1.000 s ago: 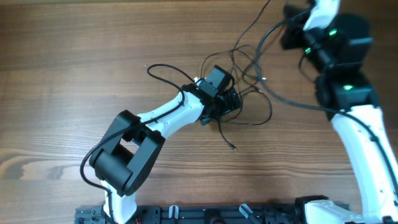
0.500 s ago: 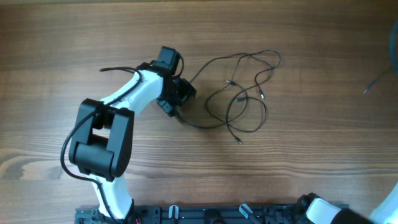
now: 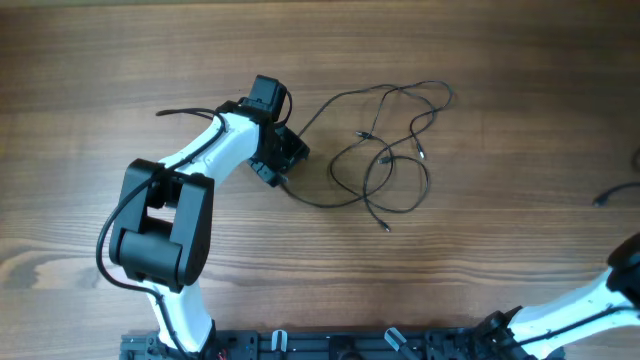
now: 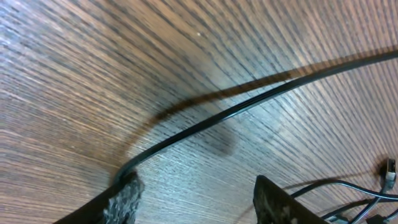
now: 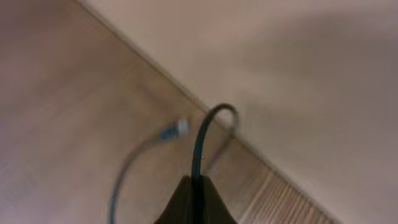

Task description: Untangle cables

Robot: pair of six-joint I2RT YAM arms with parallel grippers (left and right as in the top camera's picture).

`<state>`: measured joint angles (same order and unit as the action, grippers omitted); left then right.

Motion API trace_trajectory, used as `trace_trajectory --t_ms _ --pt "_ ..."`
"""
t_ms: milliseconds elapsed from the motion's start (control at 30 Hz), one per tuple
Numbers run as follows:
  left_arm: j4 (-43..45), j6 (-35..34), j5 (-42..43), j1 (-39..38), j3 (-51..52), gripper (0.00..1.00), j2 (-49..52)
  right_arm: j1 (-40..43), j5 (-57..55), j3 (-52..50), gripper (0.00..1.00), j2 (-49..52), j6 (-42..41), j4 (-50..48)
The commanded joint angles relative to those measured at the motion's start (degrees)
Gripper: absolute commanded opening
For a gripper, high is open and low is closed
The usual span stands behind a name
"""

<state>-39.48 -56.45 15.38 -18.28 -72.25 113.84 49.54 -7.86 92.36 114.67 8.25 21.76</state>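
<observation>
We see the cables [image 3: 384, 158] lying in loose, overlapping loops on the tabletop [image 3: 120, 60], right of centre, with small silvery plugs showing. One strand [image 4: 249, 104] trails to the left hand [image 3: 283, 170], whose fingers [image 4: 127, 194] stand wide apart low over the wood, the strand meeting one fingertip. The right hand [image 5: 196, 198], seen only by its wrist camera, is pinched tight on a separate cord [image 5: 199, 143].

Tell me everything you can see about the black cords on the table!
The cords are thin, black and bendy, with small silvery plugs. Most lie in loose, crossing loops on the wooden table. One strand runs to the open left hand, touching one finger. Another is pinched in the shut right hand.
</observation>
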Motion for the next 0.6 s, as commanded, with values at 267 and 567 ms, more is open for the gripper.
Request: trace_trajectory --t_ms 267,567 --pt "1.99 0.74 -4.52 -1.64 3.34 0.73 5.53 -0.42 -0.76 0.55 1.00 -3.93 -7.61 7.02" --pt "2.86 3.96 -4.59 0.00 3.34 0.96 -2.71 -9.05 7.26 0.55 1.00 -21.03 -14.86 8.61"
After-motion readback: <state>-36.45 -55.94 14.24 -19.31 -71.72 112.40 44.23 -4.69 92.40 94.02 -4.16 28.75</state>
